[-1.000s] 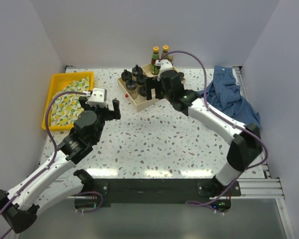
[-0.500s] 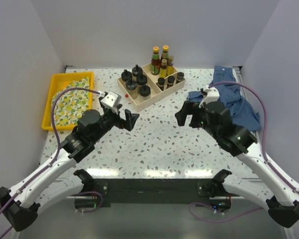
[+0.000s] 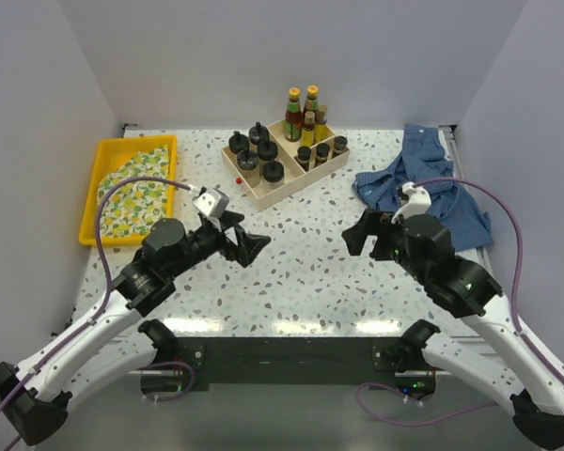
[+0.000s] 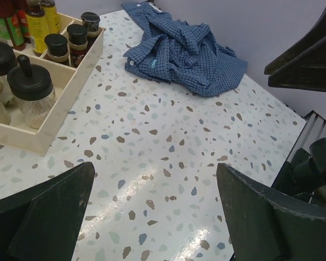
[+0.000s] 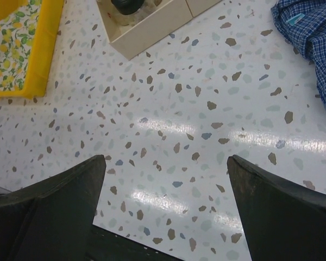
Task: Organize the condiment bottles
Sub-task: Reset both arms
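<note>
Pale walls [image 3: 216, 56] enclose a speckled table [image 3: 301, 277] where the left gripper [image 3: 248, 241] and right gripper [image 3: 362, 235] hang spread apart, empty.

Black-lidded jars [image 3: 273, 171], blue checked shirt [image 3: 440, 183]

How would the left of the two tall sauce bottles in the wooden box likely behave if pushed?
The left tall sauce bottle looks slim and high for its base, so it would probably tip if nudged near the cap. It stands close beside neighbouring bottles in the wooden box, so a tip would likely knock them too.
</note>
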You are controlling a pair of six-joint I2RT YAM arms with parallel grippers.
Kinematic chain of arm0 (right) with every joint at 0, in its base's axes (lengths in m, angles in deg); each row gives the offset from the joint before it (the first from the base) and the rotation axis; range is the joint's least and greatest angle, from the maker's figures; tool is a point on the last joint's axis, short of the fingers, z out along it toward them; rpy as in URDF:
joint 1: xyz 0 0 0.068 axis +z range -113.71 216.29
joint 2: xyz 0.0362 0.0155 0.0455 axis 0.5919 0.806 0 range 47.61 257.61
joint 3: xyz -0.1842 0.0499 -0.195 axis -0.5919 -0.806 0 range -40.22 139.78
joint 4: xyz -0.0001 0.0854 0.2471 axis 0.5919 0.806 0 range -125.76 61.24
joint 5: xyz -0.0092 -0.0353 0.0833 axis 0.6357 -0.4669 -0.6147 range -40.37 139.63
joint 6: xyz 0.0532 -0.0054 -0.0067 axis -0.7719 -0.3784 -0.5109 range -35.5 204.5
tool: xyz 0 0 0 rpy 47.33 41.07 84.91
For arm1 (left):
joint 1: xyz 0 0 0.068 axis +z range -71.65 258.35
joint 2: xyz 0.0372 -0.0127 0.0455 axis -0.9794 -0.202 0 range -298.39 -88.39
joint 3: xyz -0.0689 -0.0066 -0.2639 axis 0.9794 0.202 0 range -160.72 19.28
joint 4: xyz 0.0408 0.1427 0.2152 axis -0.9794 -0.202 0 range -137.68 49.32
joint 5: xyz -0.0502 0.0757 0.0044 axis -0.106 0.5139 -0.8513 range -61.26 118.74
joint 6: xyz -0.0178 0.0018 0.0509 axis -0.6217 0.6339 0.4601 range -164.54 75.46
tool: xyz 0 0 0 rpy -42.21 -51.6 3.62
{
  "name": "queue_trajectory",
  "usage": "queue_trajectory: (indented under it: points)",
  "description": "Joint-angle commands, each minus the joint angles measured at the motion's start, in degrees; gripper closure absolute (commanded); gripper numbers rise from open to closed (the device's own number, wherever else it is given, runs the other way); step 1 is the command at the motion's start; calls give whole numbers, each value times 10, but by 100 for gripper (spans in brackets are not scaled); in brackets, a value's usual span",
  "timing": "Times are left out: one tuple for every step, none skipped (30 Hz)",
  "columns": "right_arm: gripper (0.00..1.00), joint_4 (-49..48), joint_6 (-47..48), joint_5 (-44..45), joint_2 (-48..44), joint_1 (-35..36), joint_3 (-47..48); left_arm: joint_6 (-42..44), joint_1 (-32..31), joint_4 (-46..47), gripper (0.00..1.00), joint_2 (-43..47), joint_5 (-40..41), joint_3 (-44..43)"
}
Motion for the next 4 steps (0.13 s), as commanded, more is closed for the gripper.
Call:
queue_trajectory:
  points:
    - [2,-4,-18,-10,-5,1,-1,-5,-1,34,0,5,-14,-12]
    - [1,-4,-18,-9,-5,2,-2,-5,-2,34,0,6,-13,-12]
    - [1,-3,-19,-10,-5,1,-1,-5,-1,34,0,6,-11,-13]
    - [1,-2,-21,-10,-6,1,-1,-5,-1,34,0,6,-10,-14]
